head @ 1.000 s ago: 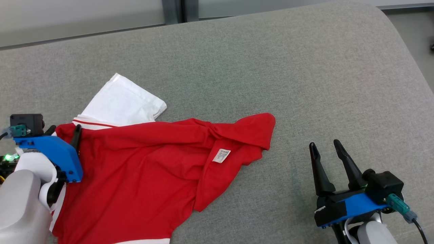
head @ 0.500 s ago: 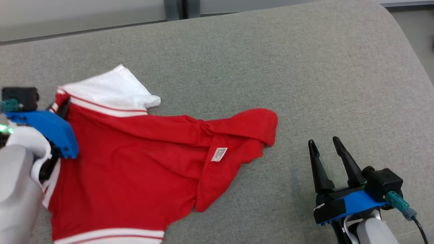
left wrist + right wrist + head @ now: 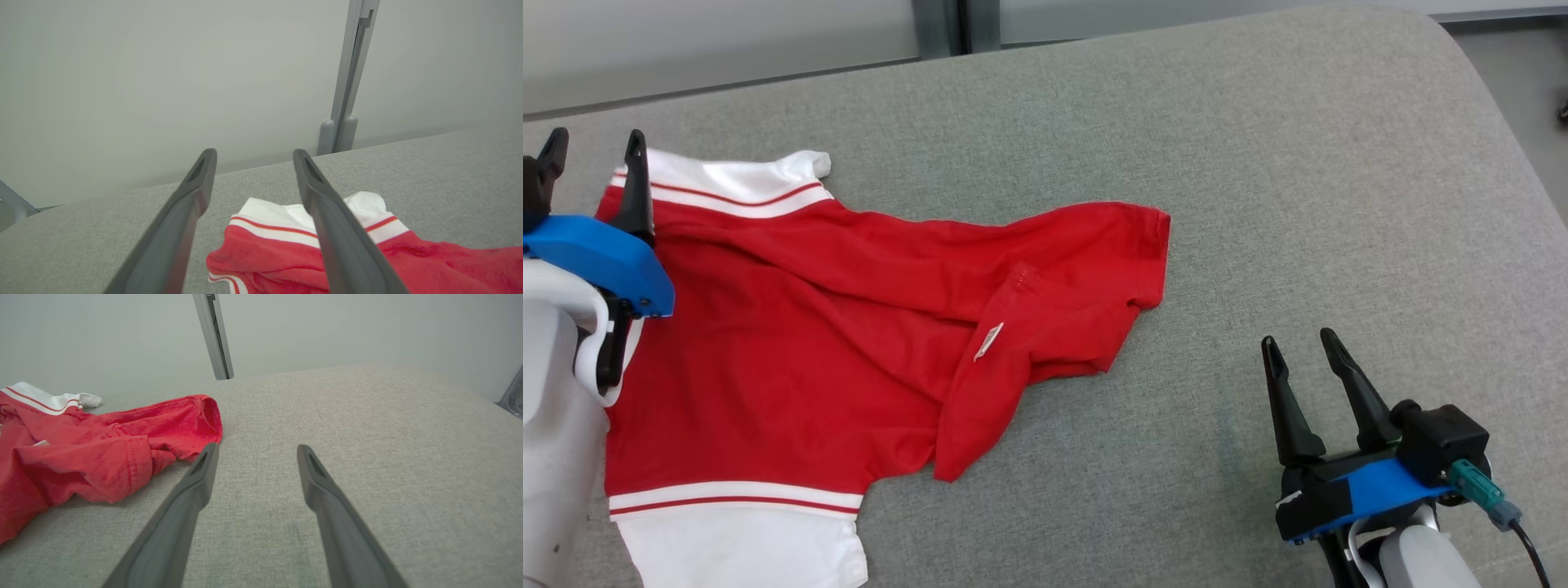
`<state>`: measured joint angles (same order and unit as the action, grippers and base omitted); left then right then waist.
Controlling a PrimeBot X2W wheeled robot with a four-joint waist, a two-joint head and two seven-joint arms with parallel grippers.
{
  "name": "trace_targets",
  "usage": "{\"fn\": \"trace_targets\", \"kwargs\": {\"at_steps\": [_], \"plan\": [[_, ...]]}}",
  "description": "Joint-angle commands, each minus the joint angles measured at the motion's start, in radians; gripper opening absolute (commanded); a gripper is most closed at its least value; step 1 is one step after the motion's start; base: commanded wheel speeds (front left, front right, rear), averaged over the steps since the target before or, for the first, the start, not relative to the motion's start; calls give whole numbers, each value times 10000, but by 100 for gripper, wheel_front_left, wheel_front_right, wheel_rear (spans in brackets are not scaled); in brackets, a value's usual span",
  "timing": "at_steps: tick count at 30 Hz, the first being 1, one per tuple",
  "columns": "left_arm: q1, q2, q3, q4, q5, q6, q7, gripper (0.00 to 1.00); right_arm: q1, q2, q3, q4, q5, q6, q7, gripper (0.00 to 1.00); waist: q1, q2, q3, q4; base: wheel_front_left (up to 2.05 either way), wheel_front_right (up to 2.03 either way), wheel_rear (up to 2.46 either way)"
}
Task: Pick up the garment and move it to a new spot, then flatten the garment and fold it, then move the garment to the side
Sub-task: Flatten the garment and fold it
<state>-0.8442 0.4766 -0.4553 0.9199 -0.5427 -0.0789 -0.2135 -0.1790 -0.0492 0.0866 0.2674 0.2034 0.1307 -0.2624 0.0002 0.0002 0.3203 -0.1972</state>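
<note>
Now the red shirt (image 3: 792, 327) lies spread over the left part of the grey cushion (image 3: 1258, 163), mostly flat but with one side doubled over itself near the white label (image 3: 989, 340), so we judge the flattening only half done. Our left gripper (image 3: 596, 140) hovers at the shirt's far white-striped corner, fingers apart with nothing between them, well placed to tug that edge straight. Our right gripper (image 3: 1298, 341) hovers well clear above bare cushion, fingers likewise apart, free to reach the bunched red flap nearest it.
</note>
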Motion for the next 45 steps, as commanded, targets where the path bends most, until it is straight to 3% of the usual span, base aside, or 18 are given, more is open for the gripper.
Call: {"fn": "trace_targets", "kwargs": {"at_steps": [1, 4, 9, 14, 19, 34, 45], "plan": [[59, -14, 120, 36, 9, 38, -240, 100, 92, -23, -42, 15, -10, 1, -37, 100, -2, -2, -109, 19, 0, 0, 0], [494, -112, 405, -220, -6, 96, -493, 100, 215, -23, -118, 45, -57, 1, -37, 100, -2, -2, -383, 145, 0, 0, 0], [1943, -134, 1811, -2600, 441, 468, -512, 100, 408, -25, -237, 54, -146, 1, -37, 100, -2, -2, -788, 519, 0, 0, 0], [3992, -829, 3148, -5048, 1205, 823, -515, 100, 616, -31, -298, 108, -211, 1, -37, 100, -2, -2, -1235, 997, 0, 0, 0], [5833, -1622, 4048, -6601, 1962, 802, -517, 100, 752, -26, -410, 182, -341, 1, -37, 100, -2, -2, -1622, 1453, 0, 0, 0], [8564, -3271, 5187, -7913, 3392, 466, -518, 100, 1131, -26, -599, 324, -477, 1, -37, 100, -2, -2, -2183, 2243, 0, 0, 0], [9307, -3859, 5508, -7915, 3974, 290, -519, 100, 1456, -26, -594, 473, -358, 1, -37, 100, -2, -2, -2517, 2389, 0, 0, 0]]}}
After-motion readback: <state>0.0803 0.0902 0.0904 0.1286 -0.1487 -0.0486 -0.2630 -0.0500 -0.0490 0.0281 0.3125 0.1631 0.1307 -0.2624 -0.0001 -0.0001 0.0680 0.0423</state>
